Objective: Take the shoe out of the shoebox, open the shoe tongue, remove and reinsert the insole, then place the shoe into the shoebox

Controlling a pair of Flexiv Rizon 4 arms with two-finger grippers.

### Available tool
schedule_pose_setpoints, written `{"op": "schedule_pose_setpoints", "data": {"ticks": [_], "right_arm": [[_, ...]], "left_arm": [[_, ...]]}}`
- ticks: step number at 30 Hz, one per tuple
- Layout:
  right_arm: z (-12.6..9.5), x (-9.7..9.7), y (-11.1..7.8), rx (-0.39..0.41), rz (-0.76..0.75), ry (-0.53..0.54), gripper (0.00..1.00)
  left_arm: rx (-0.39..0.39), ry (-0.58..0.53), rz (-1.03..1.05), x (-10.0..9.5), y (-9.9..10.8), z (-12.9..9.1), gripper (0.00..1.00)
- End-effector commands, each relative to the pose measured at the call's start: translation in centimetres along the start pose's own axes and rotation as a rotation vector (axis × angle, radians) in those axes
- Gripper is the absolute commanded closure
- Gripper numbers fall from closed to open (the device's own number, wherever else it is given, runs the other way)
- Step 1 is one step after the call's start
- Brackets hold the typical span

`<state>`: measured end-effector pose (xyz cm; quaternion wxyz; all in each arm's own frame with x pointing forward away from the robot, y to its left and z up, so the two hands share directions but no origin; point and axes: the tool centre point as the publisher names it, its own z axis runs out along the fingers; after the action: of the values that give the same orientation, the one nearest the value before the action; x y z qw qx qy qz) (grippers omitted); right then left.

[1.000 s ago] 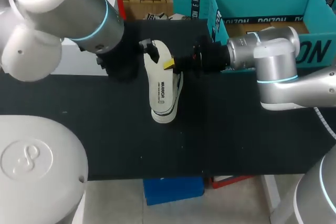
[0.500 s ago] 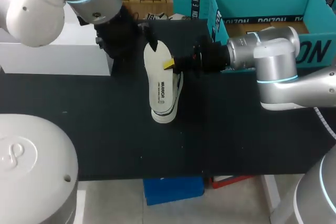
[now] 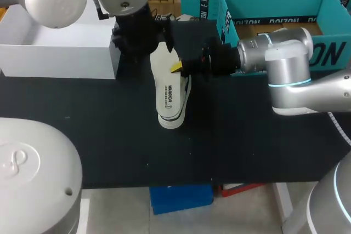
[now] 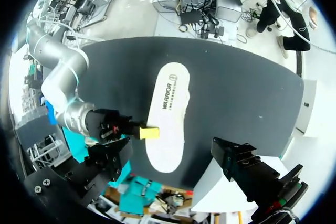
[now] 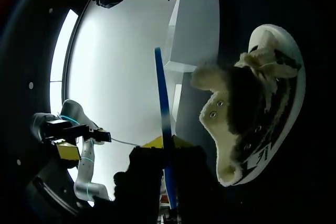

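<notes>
Right pincer (image 3: 176, 67) grips the insole (image 3: 167, 75) by its edge, apparently for reinsertion into the shoe (image 5: 252, 103) just beside it; left pincer (image 4: 176, 158) hovers open, empty.

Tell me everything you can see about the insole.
The insole is a thin, flat, foot-shaped piece, white on its upper face with dark print running along it; seen edge-on from the right wrist view it looks blue. It is out of the shoe and held level just above it. The right gripper pinches one long edge. Whether anything else touches it cannot be told.
</notes>
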<state>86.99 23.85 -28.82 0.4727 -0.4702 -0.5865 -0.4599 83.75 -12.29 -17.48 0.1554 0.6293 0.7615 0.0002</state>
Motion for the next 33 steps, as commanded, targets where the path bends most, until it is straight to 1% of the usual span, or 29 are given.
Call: {"op": "schedule_pose_setpoints", "data": {"ticks": [1, 14, 21, 27, 33], "right_arm": [[0.1, -0.1, 0.1, 0.002, 0.001, 0.000, 1.00], [0.1, -0.1, 0.1, 0.002, 0.001, 0.000, 1.00], [0.1, -0.1, 0.1, 0.002, 0.001, 0.000, 1.00], [0.1, -0.1, 0.1, 0.002, 0.001, 0.000, 1.00], [0.1, -0.1, 0.1, 0.002, 0.001, 0.000, 1.00]], "left_arm": [[-0.003, 0.018, -0.002, -0.6, -0.7, 0.6, 0.00], [0.028, 0.010, 0.020, -2.2, -1.6, 2.2, 0.00], [0.048, 0.027, 0.054, -3.0, -2.3, 3.2, 0.00], [0.044, 0.033, 0.067, -3.4, -3.0, 3.0, 0.00], [0.037, 0.048, 0.075, -3.3, -3.8, 3.0, 0.00]]}}
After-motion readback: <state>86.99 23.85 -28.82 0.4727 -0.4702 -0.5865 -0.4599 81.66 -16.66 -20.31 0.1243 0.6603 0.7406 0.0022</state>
